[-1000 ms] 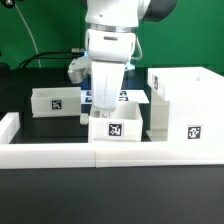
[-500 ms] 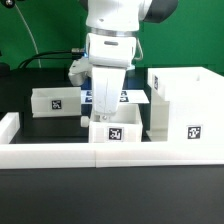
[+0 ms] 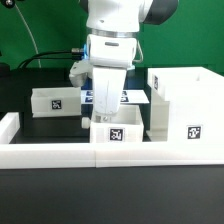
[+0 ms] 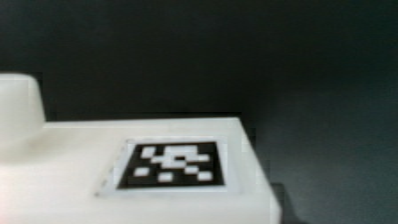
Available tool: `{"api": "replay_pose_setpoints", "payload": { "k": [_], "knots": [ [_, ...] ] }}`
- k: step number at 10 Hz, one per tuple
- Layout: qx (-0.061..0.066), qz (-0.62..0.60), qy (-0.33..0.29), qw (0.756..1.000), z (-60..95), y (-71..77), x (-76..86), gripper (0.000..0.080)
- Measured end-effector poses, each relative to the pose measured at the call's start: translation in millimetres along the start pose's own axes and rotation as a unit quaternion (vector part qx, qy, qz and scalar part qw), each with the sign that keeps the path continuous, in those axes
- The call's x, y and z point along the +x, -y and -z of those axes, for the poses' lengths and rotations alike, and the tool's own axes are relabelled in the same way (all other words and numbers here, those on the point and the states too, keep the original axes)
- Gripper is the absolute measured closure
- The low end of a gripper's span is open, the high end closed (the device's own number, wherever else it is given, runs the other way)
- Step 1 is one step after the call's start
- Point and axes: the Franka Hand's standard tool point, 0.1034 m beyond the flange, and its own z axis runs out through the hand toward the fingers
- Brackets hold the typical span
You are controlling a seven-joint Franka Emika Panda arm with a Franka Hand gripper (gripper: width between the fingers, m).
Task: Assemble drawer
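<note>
Case (image 3: 176,112) appears only in the exterior view.

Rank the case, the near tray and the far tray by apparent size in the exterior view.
1. case
2. near tray and far tray: they look alike, and nearness makes ranking unsure.

The white drawer (image 3: 185,98) bore black-and-white square tags (image 3: 115,133); the worktop (image 3: 45,128) was black, its low wall (image 3: 50,152) white

White case (image 3: 186,104), tray (image 3: 115,133) beside, second tray (image 3: 55,101) apart
</note>
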Motion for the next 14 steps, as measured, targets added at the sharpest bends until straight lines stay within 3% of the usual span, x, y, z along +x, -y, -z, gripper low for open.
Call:
{"api": "replay_pose_setpoints", "payload": {
  "k": [1,3,6,9,13,14],
  "knots": [
    [-0.009,-0.001,-0.001,1.0,-0.7,-0.5,-0.3,0.0757],
    [-0.007,-0.001,-0.001,1.0,-1.2,0.4,-0.7,0.0757],
    [-0.003,0.004,-0.005,1.0,1.5,-2.0,13.1,0.0757],
    [-0.009,0.001,-0.007,1.0,0.9,-2.3,13.3,0.0757],
    [-0.004,0.017,-0.007,1.0,2.8,-7.3,19.7,0.0757],
    [-0.021,0.025,-0.008,0.999,4.5,-12.2,24.5,0.0757]
  ]
}}
